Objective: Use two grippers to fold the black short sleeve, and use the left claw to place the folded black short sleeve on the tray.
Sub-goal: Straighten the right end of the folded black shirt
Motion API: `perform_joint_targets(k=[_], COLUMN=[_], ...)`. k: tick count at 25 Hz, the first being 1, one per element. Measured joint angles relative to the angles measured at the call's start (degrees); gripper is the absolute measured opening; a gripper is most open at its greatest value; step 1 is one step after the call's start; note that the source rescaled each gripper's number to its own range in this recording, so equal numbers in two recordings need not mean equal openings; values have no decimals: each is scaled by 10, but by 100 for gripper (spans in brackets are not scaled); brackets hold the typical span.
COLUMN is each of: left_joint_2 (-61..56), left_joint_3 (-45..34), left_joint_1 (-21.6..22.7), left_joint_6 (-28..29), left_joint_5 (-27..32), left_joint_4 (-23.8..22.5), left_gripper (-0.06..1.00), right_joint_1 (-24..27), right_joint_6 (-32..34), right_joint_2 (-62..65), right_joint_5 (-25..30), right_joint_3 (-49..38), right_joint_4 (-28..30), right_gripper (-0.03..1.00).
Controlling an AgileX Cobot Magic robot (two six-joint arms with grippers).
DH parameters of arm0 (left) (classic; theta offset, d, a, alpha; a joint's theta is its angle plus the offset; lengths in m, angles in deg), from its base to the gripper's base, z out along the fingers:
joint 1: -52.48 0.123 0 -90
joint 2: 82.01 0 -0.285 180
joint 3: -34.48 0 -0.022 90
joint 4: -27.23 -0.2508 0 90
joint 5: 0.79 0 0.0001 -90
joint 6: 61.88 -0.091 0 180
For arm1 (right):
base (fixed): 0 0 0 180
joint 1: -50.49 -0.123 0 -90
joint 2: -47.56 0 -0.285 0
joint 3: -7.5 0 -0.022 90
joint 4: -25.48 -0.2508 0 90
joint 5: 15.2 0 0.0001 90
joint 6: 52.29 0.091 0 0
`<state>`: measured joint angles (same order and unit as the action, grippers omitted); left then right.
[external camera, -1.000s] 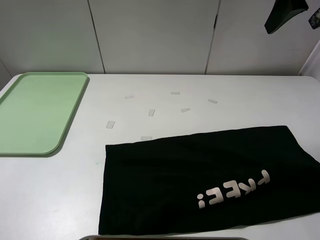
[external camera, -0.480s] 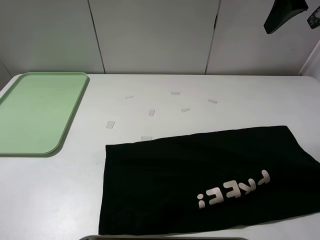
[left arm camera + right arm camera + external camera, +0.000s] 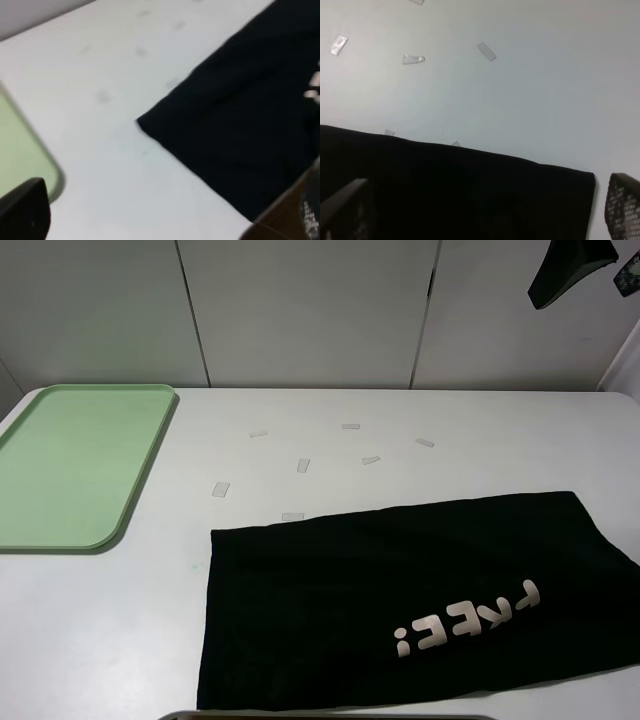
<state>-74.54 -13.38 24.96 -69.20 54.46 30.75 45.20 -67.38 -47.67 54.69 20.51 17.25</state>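
Seen from the high camera, the shirt point(image 3: 400, 580) lies flat on the near right of the white counter point(image 3: 100, 620) as one long dark oblong, its white letters point(image 3: 465, 620) facing up and its far right end running off the picture; the tray point(image 3: 70, 460) sits well apart at the far left with nothing on it, bits of tape point(image 3: 303, 465) are scattered between the two, and only the right gripper shows, at the top right corner. From the left wrist, in a blurred picture, the left gripper point(image 3: 170, 212) hangs above the counter near one corner of the shirt point(image 3: 240, 125), its fingers point(image 3: 25, 210) spread wide and holding nothing, a rounded corner of the tray point(image 3: 20, 150) just beside one of them. From the right wrist, the right gripper point(image 3: 482, 205) hovers over the shirt's point(image 3: 470, 190) straight edge and square corner, its fingers point(image 3: 622, 200) likewise wide apart and empty, with tape point(image 3: 486, 51) on the bare counter beyond. Whether the oblong is already a first fold cannot be told; judged from this, the remaining folding, the pickup by the left gripper and the placing on the tray all lie ahead.
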Motion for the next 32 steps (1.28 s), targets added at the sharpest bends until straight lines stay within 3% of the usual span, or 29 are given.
perform_joint_targets(k=[7,16,22,32], left_joint_2=[0,0,0,0], left_joint_3=[-15,-16,-16,-16], left_joint_1=[0,0,0,0], left_joint_6=[63,77,78,78], left_joint_5=[49,51,52,52], left_joint_4=[-64,-66,-66,-66], left_gripper=[100,100,100,100], right_joint_1=[0,0,0,0], right_joint_6=[0,0,-3,-23], right_joint_2=[0,0,0,-2], right_joint_5=[0,0,0,0], right_joint_3=[0,0,0,0], right_joint_4=[-23,-33,-94,-93], right_gripper=[100,100,100,100])
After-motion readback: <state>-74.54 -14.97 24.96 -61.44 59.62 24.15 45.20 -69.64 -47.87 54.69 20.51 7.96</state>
